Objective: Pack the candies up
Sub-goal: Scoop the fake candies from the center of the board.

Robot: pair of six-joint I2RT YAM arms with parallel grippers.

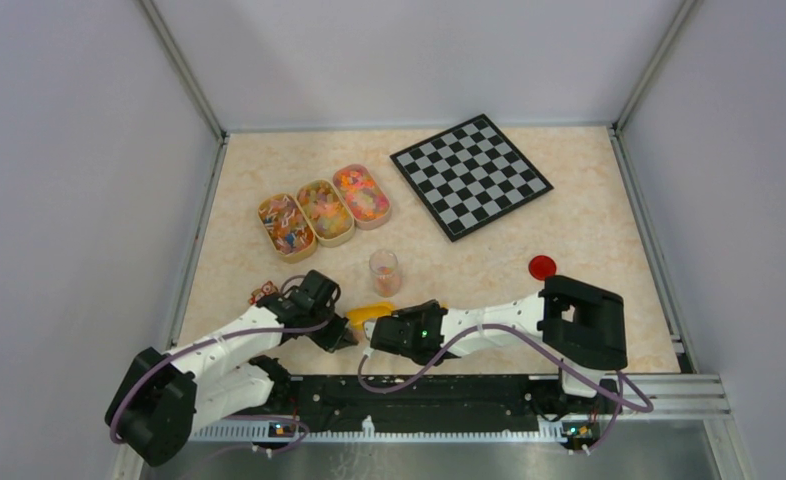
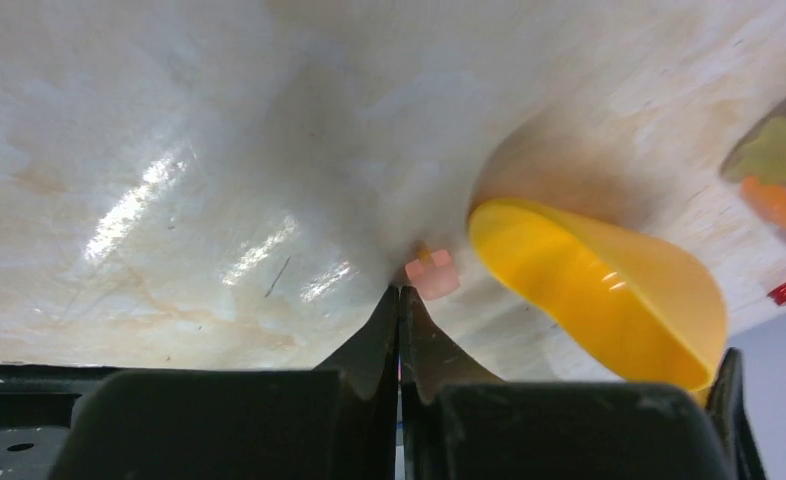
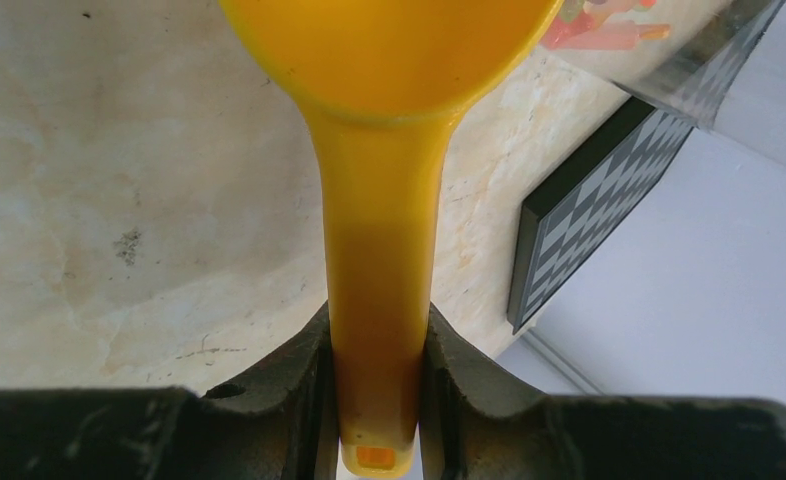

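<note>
Candies (image 1: 325, 212) in mixed colours fill three oval trays at the back left. One loose pink candy (image 2: 431, 273) lies on the table just past the tips of my left gripper (image 2: 400, 292), a little to their right. That gripper's jaws are shut together with nothing between them. My right gripper (image 3: 379, 360) is shut on the handle of the yellow scoop (image 3: 381, 250). The scoop bowl (image 2: 609, 295) rests low beside the pink candy. In the top view both grippers meet at the scoop (image 1: 371, 313), the left gripper (image 1: 346, 340) beside the right gripper (image 1: 377, 332).
A small clear jar (image 1: 385, 272) with a few candies inside stands just beyond the scoop. Its red lid (image 1: 542, 266) lies to the right. A chessboard (image 1: 471, 175) sits at the back right. A few small bits (image 1: 262, 293) lie by the left arm.
</note>
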